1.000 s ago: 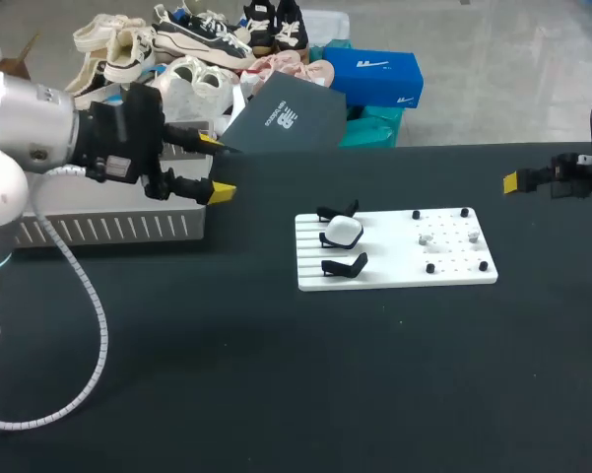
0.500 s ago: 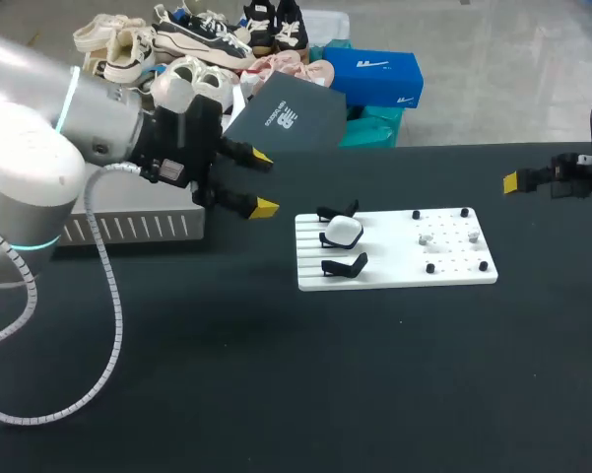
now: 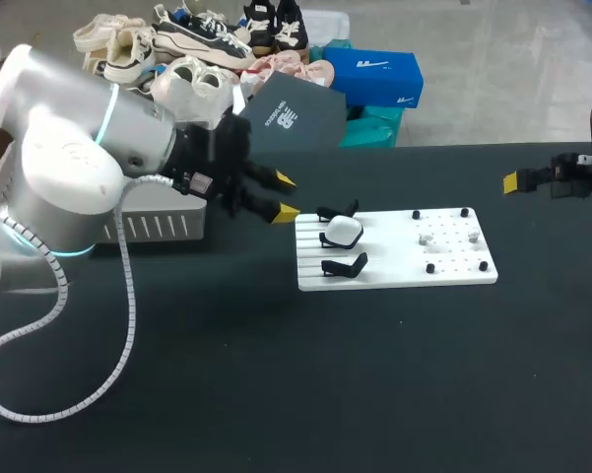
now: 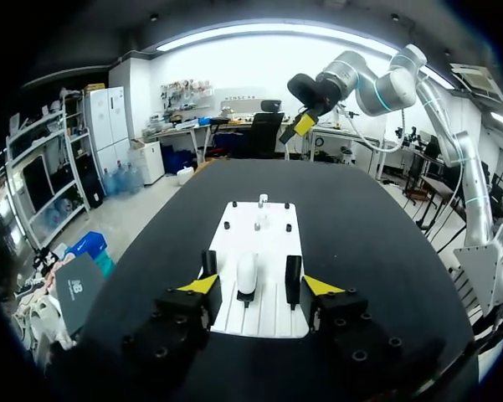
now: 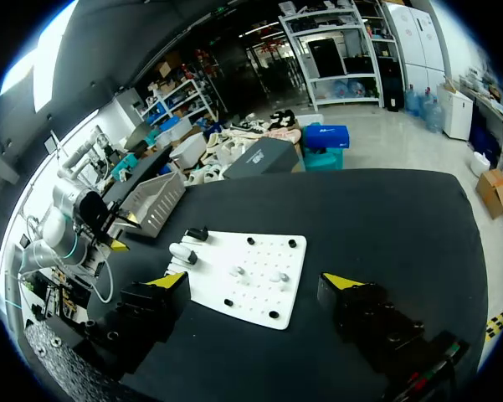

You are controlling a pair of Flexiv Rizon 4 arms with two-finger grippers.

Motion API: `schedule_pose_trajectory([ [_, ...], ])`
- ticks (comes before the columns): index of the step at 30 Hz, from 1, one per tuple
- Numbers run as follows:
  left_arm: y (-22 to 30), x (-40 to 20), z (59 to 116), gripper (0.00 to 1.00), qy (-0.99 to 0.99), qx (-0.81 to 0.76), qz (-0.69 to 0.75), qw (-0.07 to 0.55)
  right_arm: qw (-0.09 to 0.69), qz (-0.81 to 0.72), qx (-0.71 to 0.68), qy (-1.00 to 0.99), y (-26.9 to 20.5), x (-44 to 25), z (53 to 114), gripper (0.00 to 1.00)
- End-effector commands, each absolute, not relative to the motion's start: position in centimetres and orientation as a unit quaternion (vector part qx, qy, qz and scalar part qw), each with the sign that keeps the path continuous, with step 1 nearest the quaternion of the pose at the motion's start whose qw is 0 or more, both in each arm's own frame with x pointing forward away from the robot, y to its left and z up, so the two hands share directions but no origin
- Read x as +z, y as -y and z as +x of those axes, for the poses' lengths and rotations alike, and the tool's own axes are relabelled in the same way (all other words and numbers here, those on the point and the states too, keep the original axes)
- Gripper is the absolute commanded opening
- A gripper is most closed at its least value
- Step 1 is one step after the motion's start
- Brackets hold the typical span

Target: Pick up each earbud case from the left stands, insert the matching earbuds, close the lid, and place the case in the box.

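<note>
item 1, left gripper (image 3: 286, 196) (image 4: 260, 286): fingers part open, nothing btwn them, nothing touched; hangs above the table (image 3: 374, 394) at the near end of the board. item 2, white earbud case (image 3: 343, 231) (image 4: 247, 273): lid shut, sits on its stand just ahead of the left gripper's tips, in line w/ the gap btwn the fingers, apart from both. item 3, black stands, qty 2, no cases on them: one (image 3: 337, 212) (image 4: 209, 262) ahead of one finger, one (image 3: 343, 264) (image 4: 292, 276) ahead of the other, so the case sits btwn them. item 4, white board (image 3: 394, 271) (image 4: 255, 314): flat on the table, runs lengthwise away from the left gripper; holds stands at the near end, peg holes and black pegs (image 3: 430, 267) at the far end. item 5, earbuds, qty 2, small and white (image 3: 426, 238) (image 3: 473, 236): on the board's far half, well beyond the case from the left gripper. item 6, grey slatted box (image 3: 148, 229): behind the left gripper, part hidden by its arm. item 7, right gripper (image 3: 517, 181) (image 5: 255, 281): fingers spread wide, holding nothing, above bare table past the board's far end; the board lies ahead of it in its wrist view, case (image 5: 182, 251) at the far end, well apart from its tips.
</note>
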State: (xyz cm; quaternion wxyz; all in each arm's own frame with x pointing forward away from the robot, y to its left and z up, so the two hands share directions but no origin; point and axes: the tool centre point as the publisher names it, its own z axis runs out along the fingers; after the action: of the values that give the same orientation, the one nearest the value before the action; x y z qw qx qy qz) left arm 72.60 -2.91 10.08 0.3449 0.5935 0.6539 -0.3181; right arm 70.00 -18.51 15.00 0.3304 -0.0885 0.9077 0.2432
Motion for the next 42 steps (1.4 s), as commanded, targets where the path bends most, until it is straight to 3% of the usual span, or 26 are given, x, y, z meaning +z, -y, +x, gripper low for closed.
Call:
schedule_pose_trajectory([
  [1,3.2,8.9,72.5,0.73,-0.652,-0.307,0.590,0.363,0.330,-0.088,0.243,-0.908,18.5,15.0,70.0,1.00],
  [3,3.3,8.6,72.5,0.82,-0.650,-0.306,0.592,0.366,0.330,-0.088,0.243,-0.908,18.5,15.0,70.0,1.00],
  [6,3.5,7.8,72.7,0.75,-0.651,-0.307,0.591,0.364,0.330,-0.088,0.243,-0.908,18.5,15.0,70.0,1.00],
  [13,4.3,6.5,72.9,0.69,-0.650,-0.306,0.590,0.369,0.330,-0.088,0.243,-0.908,18.5,15.0,70.0,1.00],
  [31,5.8,5.6,73.9,0.67,-0.638,-0.328,0.595,0.361,0.330,-0.088,0.243,-0.908,18.5,15.0,70.0,1.00],
  [42,7.0,4.2,74.4,0.61,-0.644,-0.321,0.590,0.366,0.330,-0.088,0.243,-0.908,18.5,15.0,70.0,1.00],
])
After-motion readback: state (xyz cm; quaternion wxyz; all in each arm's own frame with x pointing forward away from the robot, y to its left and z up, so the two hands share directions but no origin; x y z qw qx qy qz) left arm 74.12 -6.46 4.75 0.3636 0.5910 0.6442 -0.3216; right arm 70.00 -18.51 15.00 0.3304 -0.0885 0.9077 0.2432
